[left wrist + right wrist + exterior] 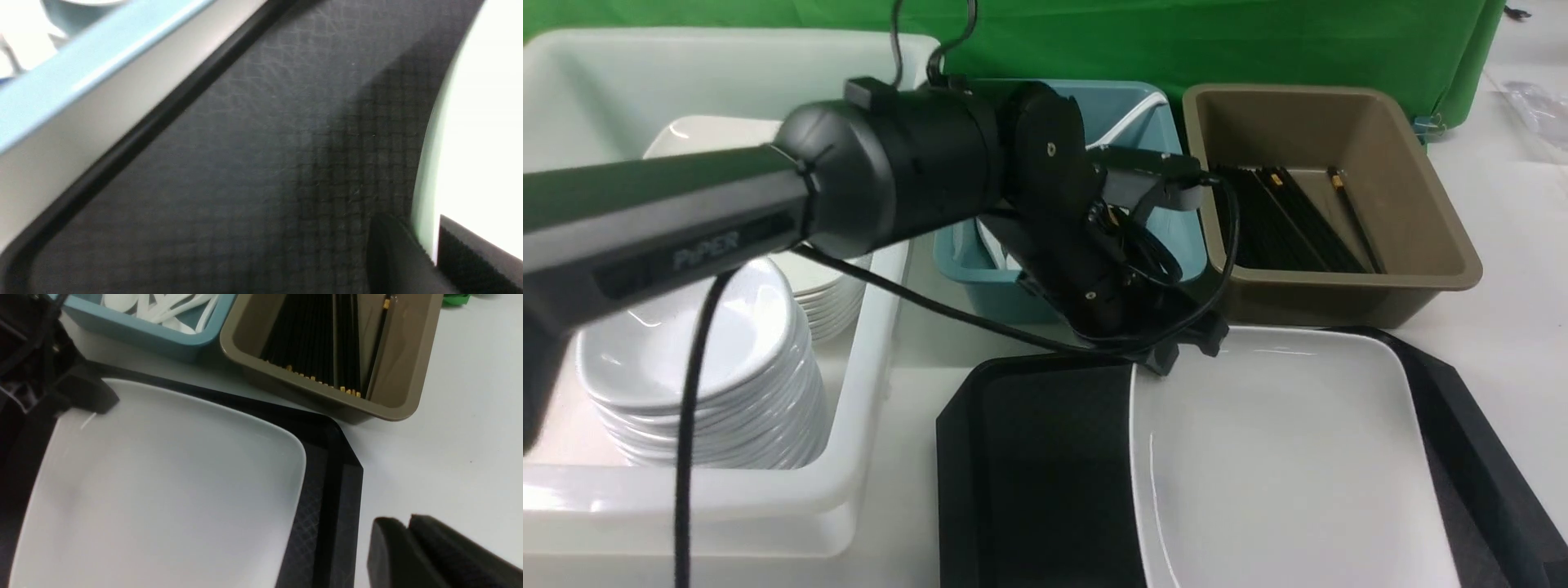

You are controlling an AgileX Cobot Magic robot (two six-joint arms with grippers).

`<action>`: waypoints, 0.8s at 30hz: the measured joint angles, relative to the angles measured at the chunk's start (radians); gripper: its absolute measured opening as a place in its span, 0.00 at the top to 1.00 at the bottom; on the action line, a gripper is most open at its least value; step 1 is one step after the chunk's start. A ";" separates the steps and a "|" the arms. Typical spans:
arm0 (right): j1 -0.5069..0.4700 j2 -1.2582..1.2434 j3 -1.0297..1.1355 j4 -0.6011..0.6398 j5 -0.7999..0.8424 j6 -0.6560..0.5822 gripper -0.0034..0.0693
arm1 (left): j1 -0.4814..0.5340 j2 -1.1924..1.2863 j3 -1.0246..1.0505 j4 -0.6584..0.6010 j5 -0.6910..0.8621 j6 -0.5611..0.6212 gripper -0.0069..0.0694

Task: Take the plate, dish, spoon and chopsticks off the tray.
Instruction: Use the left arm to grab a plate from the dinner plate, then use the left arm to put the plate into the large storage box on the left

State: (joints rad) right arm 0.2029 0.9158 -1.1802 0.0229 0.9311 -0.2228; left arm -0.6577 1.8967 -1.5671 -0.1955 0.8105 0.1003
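The white plate (163,490) is held above the black tray (327,506), with the left gripper (96,406) on its corner near the blue tub (143,335) (white spoons (163,310) inside). Black chopsticks (314,343) fill the brown tub (408,404) next to the blue one.

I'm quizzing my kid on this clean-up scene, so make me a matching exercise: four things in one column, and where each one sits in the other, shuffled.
Things:
1. plate
2. chopsticks
3. spoons
4. dishes

Places:
A. blue tub
B. white bin
C. above the tray
D. brown tub

Pairs: 1-C, 2-D, 3-A, 4-B
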 joint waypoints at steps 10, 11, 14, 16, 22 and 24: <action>0.000 0.000 0.000 0.000 0.002 0.000 0.83 | 0.000 -0.142 0.000 0.061 0.046 -0.022 0.89; 0.000 0.000 0.000 0.000 0.002 0.000 0.83 | 0.000 -0.154 0.000 0.064 0.046 -0.022 0.89; 0.000 0.000 0.000 0.000 0.002 0.000 0.83 | 0.000 -0.184 0.000 0.083 0.046 -0.023 0.89; 0.000 0.000 0.000 0.000 0.002 0.000 0.83 | 0.000 -0.211 0.000 0.111 0.046 -0.033 0.89; 0.000 0.000 0.000 0.000 0.002 0.000 0.83 | 0.002 -0.256 0.000 0.166 0.047 -0.081 0.89; 0.000 0.000 0.000 0.000 0.002 0.000 0.83 | 0.003 -0.256 0.000 0.167 0.048 -0.085 0.89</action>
State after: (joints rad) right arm 0.2029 0.9158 -1.1802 0.0229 0.9334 -0.2228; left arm -0.6547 1.6403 -1.5671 -0.0282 0.8581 0.0157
